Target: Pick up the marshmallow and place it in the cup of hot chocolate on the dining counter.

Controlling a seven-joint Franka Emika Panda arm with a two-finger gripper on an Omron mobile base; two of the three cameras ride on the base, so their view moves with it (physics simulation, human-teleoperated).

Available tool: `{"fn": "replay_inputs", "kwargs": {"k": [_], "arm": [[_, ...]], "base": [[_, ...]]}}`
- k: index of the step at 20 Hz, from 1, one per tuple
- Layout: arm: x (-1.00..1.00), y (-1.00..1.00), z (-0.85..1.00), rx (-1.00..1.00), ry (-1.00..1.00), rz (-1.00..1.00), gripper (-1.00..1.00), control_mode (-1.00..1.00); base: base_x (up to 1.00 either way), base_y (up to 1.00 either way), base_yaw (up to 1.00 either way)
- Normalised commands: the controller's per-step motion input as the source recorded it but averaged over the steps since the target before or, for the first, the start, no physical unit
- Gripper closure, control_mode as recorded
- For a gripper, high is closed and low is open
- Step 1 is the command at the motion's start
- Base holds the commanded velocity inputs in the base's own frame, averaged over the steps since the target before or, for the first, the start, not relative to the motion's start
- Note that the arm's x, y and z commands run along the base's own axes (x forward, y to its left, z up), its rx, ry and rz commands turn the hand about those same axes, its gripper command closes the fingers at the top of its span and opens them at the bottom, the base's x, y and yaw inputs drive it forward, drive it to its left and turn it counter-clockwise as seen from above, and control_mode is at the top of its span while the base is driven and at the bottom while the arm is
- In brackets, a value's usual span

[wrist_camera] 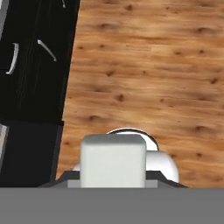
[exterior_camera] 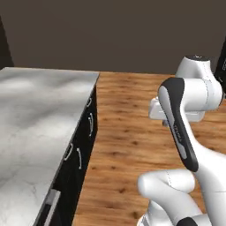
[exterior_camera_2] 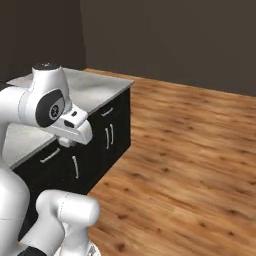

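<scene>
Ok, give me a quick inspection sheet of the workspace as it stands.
Surface: long white-grey marbled dining counter on a black base, left of the arm.
Job's things: small white squarish marshmallow, between the claw tips.
Clutter: nothing seen.
Grippers: claw shut on the marshmallow, above the floor beside the counter.
Cables: nothing seen.
Surroundings: brown wooden plank floor, dark wall.

Marbled stone dining counter top — smooth, faintly glossy; matt black base; knotty wood-plank floor; white matt marshmallow.
</scene>
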Motion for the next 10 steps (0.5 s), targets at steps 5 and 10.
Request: {"fn": "replay_inputs", "kwargs": {"k": [5, 10], "arm": [[0.0, 0.0, 0.0, 0.0, 0.0, 0.0, 1.0, 1.0], [0.0, 0.0, 0.0, 0.0, 0.0, 0.0, 1.0, 1.0]], "base": [[0.0, -0.46, 0.79], [0.0, -0.63, 0.79]]}}
